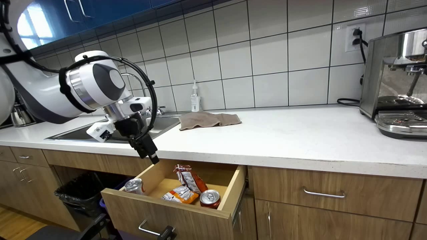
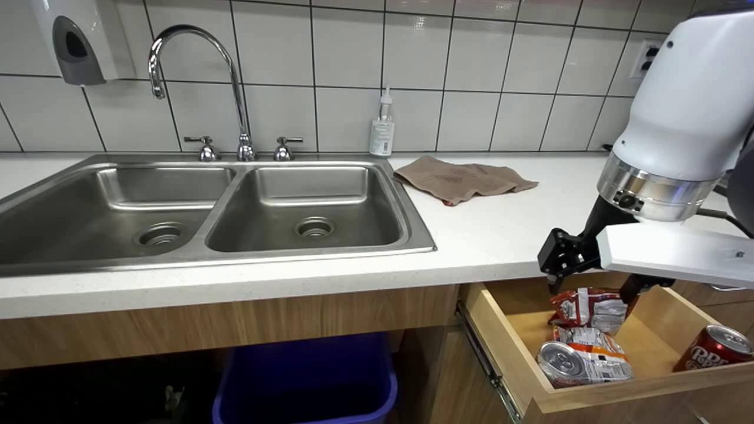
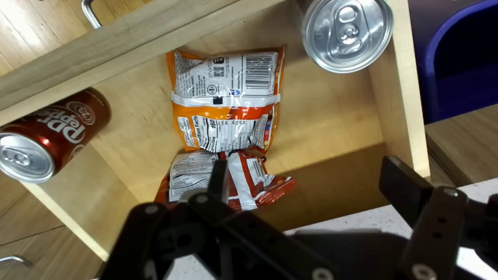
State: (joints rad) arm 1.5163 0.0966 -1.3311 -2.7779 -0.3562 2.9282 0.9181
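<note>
My gripper is open with nothing between its fingers, above the back of an open wooden drawer [image 1: 166,216]. It shows in the wrist view [image 3: 305,175] and in both exterior views [image 1: 154,159] [image 2: 592,288]. Its left finger in the wrist view overlaps a red snack bag [image 3: 249,182]; touching cannot be told. An orange snack bag [image 3: 229,103] lies flat beside the red one. A Dr Pepper can [image 3: 74,120] stands in one front corner of the drawer. A can with a silver top [image 3: 347,35] stands in the opposite front corner.
The white counter edge [image 1: 283,163] overhangs the drawer's back. A steel sink [image 2: 318,256], a brown cloth [image 2: 462,176] and a pump bottle [image 2: 382,132] are on the counter. An espresso machine [image 1: 387,76] stands further along. A blue bin [image 2: 306,377] and a black-lined bin [image 1: 78,195] stand below.
</note>
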